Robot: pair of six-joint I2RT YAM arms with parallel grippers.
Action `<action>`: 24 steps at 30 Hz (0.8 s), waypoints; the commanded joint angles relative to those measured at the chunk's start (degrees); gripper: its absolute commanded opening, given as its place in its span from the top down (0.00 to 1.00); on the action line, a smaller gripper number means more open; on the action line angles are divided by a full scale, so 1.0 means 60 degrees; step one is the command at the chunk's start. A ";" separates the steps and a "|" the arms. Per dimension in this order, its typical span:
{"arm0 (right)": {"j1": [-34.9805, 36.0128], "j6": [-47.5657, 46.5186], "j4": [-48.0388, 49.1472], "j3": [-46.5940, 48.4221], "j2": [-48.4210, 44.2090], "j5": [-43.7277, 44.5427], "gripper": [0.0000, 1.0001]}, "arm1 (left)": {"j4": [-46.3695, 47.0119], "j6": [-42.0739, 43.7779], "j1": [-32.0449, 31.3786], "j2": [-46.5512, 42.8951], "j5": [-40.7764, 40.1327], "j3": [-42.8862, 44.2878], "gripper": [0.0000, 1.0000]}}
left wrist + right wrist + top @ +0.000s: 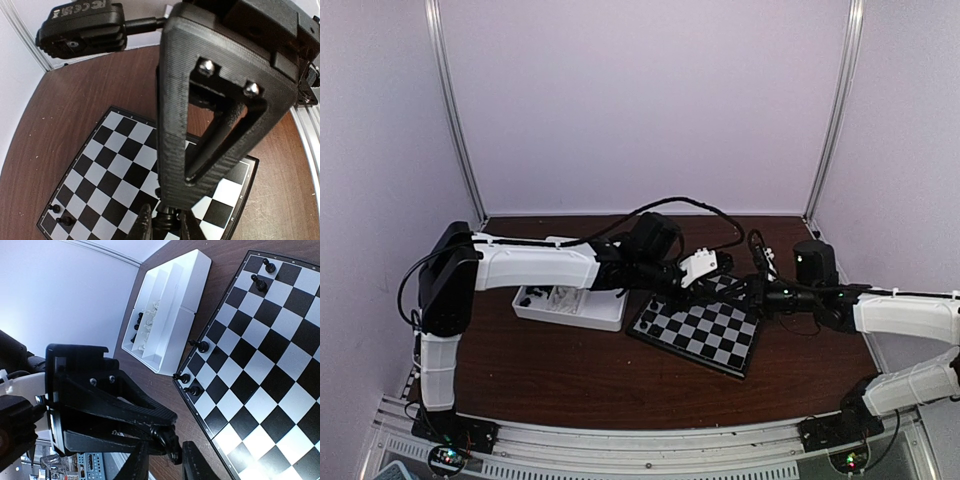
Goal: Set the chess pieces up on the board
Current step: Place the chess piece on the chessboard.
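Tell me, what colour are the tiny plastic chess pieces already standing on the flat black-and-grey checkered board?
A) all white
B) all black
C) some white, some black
B: every one of the chess pieces in view on the board is black. White ones show only in the white divided tray beside it.
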 commanded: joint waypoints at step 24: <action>-0.0034 -0.2391 -0.3478 0.2048 0.0277 0.0938 1.00 | 0.0905 -0.0675 0.0105 -0.1198 -0.0907 -0.1104 0.43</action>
